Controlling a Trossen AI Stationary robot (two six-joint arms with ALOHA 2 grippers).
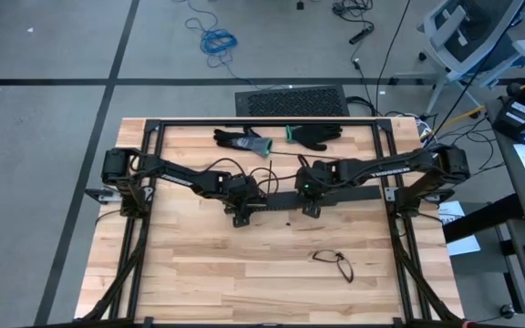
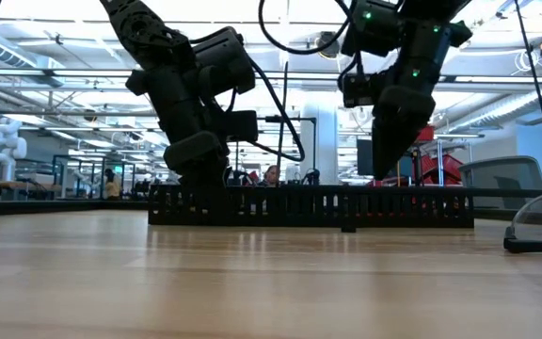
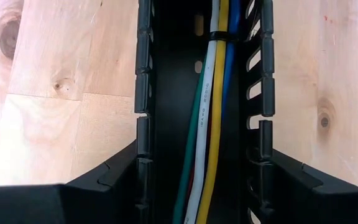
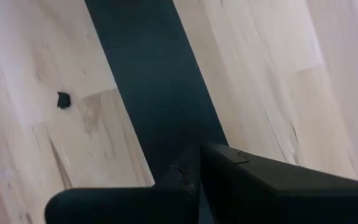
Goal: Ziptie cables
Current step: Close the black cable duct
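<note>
A long black slotted duct [image 1: 276, 202] lies across the table's middle. The cables [image 3: 210, 124], green, white, yellow, blue and red wires, run along inside it, with a black ziptie [image 3: 219, 36] wrapped round them farther on. My left gripper [image 3: 201, 186] stands over the duct's left end [image 2: 200, 193], one finger on each outer wall. My right gripper [image 4: 197, 180] is shut and hangs just above the duct's right part [image 2: 393, 193], with nothing between its fingers. My left gripper has the duct between its two fingers, one finger [image 3: 114, 177] against one slotted side wall [image 3: 143, 134] and the other finger [image 3: 291, 177] against the opposite wall [image 3: 263, 134]. The fingers slant down from above and lie across the duct. The duct rests flat on the table.
Two dark gloves [image 1: 244, 141] [image 1: 317, 135] lie near the table's far edge. A pair of glasses [image 1: 334, 262] lies toward the near right. A small black scrap [image 4: 63, 99] sits on the wood beside the duct. A black frame [image 1: 153, 128] borders the table's far side.
</note>
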